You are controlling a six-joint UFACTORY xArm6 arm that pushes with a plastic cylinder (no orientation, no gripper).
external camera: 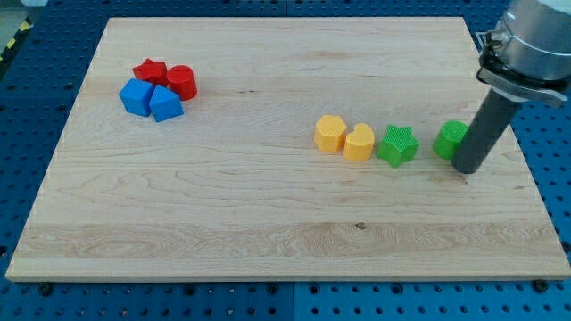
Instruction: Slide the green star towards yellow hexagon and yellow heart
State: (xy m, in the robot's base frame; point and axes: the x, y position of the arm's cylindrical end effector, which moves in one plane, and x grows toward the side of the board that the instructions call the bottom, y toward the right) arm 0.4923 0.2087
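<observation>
The green star [398, 145] lies on the wooden board at the view's right, touching or nearly touching the yellow heart [359, 143] on its left. The yellow hexagon [330, 133] sits just left of the heart. My tip [467, 168] is at the end of the dark rod, to the right of the star, right beside a second green block [451, 139] whose shape is partly hidden by the rod.
A red star [150, 71], a red cylinder [181, 82] and two blue blocks [136, 96] [165, 103] are clustered at the upper left. The board's right edge [517, 152] is close to the rod.
</observation>
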